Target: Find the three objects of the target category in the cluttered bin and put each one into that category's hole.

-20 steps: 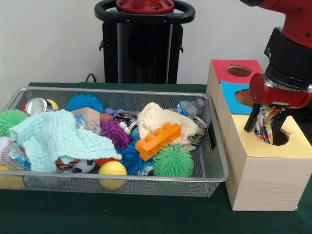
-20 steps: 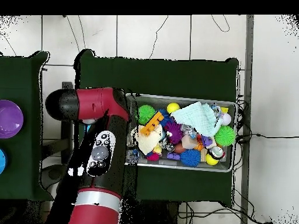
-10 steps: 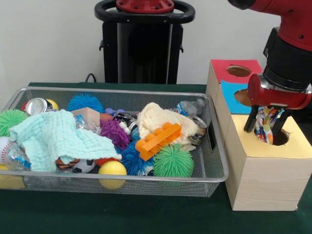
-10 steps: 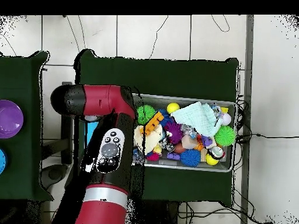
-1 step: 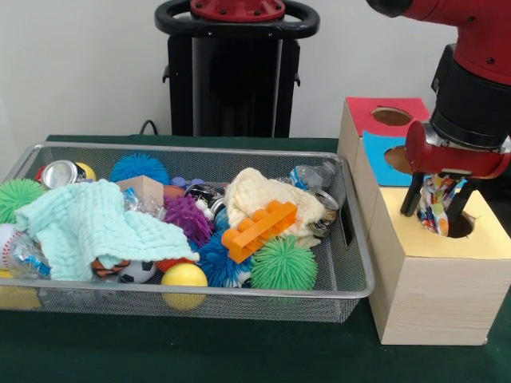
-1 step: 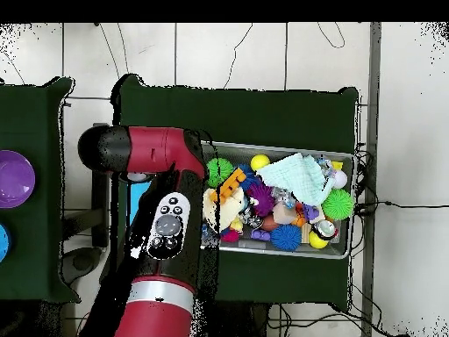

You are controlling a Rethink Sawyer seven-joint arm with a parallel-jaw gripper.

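Note:
In the front view my gripper (image 5: 431, 215) hangs over the yellow-topped wooden box (image 5: 431, 287), right above its round hole (image 5: 461, 227). It is shut on a multicoloured patterned cloth (image 5: 437, 199), whose lower end dangles at the hole's rim. A mint-green cloth (image 5: 96, 227) and a cream cloth (image 5: 255, 195) lie in the wire bin (image 5: 351, 291). From overhead the arm hides the gripper and boxes; the mint cloth (image 6: 298, 175) and cream cloth (image 6: 219, 207) show in the bin (image 6: 281, 146).
A blue box (image 5: 379, 163) and a red box (image 5: 383, 108) with holes stand behind the yellow one. The bin also holds an orange brick (image 5: 259, 227), spiky balls (image 5: 283, 263), a yellow ball (image 5: 184, 277) and cans (image 5: 60, 171).
The gripper has stayed at the same height with the patterned cloth still in it. Overhead, the arm has swung slightly toward the bin.

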